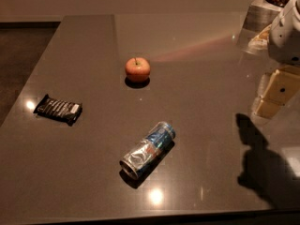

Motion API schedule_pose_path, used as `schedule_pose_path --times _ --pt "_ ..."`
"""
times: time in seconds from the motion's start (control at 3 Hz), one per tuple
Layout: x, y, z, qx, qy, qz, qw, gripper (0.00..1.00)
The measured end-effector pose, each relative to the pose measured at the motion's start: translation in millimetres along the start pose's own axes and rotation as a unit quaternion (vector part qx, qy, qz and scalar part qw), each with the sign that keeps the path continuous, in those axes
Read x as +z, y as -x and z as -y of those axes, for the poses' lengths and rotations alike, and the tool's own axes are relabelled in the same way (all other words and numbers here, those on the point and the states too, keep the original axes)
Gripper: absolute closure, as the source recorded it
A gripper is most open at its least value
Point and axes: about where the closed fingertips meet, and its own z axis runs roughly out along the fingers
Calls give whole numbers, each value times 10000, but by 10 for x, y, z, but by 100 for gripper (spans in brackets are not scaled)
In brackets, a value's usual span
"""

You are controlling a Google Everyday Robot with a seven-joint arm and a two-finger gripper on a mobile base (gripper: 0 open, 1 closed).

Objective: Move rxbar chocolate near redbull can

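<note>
The rxbar chocolate [58, 109] is a small flat black-wrapped bar with white lettering. It lies on the dark table [84, 41] at the left. The redbull can [148, 149] is a slim silver and blue can lying on its side near the table's front middle, well to the right of the bar. My gripper [274, 96] hangs above the table's right side, far from both the bar and the can. It holds nothing that I can see. Its shadow falls on the table below it.
A red-yellow apple [137, 69] stands upright in the middle of the table, behind the can. A metal container [260, 13] sits at the back right corner. The table's left edge borders a dark floor [18, 55].
</note>
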Motion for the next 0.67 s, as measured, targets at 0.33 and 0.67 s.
schedule_pose_path --times 0.33,0.67 --pt "-8 72 2 4 -7 42 10000 0" --pt "73 297 -64 -157 128 175 9996 0"
